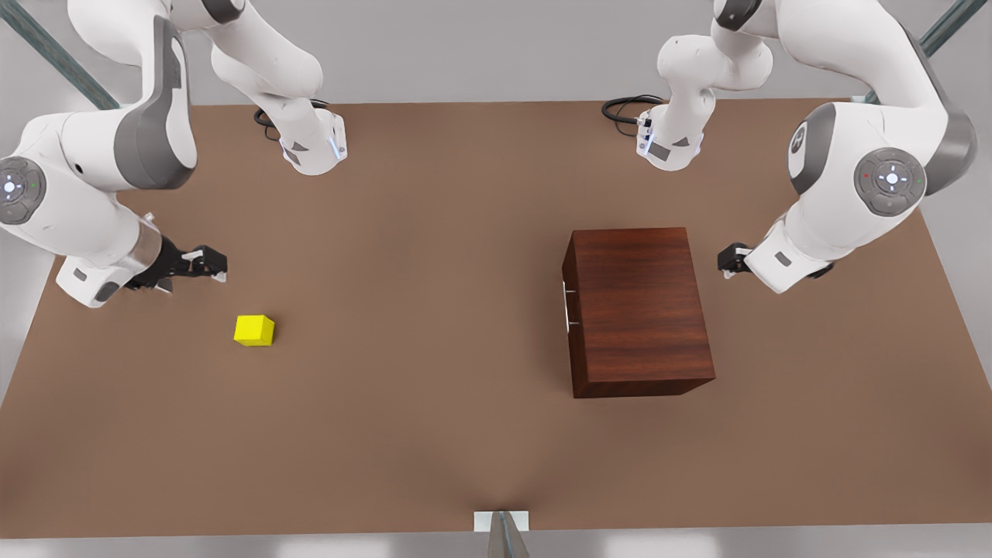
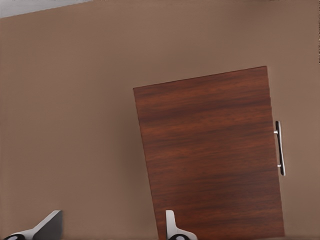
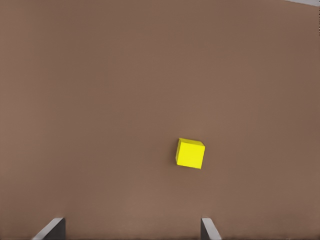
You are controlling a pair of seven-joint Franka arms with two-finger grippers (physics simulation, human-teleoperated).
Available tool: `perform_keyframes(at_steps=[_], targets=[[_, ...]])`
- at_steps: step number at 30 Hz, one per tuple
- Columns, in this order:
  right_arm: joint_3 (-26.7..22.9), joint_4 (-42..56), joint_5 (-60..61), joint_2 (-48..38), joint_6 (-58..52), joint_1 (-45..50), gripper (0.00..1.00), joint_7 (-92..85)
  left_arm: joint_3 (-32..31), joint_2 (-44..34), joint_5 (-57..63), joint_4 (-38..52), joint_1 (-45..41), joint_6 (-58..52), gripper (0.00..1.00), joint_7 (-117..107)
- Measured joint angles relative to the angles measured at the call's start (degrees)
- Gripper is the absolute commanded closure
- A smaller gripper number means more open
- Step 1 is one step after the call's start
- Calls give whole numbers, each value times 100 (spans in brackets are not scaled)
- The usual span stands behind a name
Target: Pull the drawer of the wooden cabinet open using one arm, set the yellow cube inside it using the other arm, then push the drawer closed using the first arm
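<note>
The wooden cabinet (image 1: 639,310) (image 2: 210,160) stands on the table toward the front view's right. Its drawer is shut flush; the silver bar handle (image 1: 567,307) (image 2: 280,148) is on the side facing the front view's left. My left gripper (image 1: 728,260) (image 2: 112,232) hovers open just beside the cabinet, on the side away from the handle. The yellow cube (image 1: 254,330) (image 3: 190,153) lies on the table at the front view's left. My right gripper (image 1: 211,264) (image 3: 131,232) is open, above and a little behind the cube, apart from it.
The brown table (image 1: 434,256) stretches wide between cube and cabinet. Both arm bases (image 1: 314,143) (image 1: 670,143) with black cables stand at the far edge. A small white bracket (image 1: 501,521) sits at the near edge.
</note>
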Motion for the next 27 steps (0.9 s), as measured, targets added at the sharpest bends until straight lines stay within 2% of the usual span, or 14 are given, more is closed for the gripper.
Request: perform_keyframes(at_steps=[2,6,8,11,13,17,21,23,24,25,27], targets=[[3,-73,45,-35,105,-15,0,53,-79,119,25,19,-157,9,0,-14],[3,-83,86,-20,240,-12,0,142,-131,720,36,39,-1807,144,0,-728],[3,-80,95,-12,280,-13,0,180,-129,943,48,42,-2285,294,0,-1239],[4,-93,101,43,330,-8,0,229,-126,1201,60,43,-2533,471,0,-1982],[7,-150,104,381,492,16,0,258,-125,1374,65,40,-2581,626,0,-2461],[0,-1350,97,737,1323,-143,0,300,-122,1695,180,40,-2785,976,0,-3390],[-71,-1661,23,1470,2198,-364,0,333,-104,2003,339,42,-2890,1331,0,-4180],[-85,-1675,-63,1708,2493,-414,0,350,-98,2138,428,43,-2889,1495,11,-4502],[-90,-1677,-108,1820,2615,-434,0,358,-93,2176,458,43,-2884,1565,21,-4638],[-94,-1680,-143,1935,2718,-480,0,365,-87,2204,482,41,-2877,1627,25,-4765],[-98,-1681,-224,2135,2882,-539,0,379,-69,2246,514,43,-2869,1724,25,-4981]])
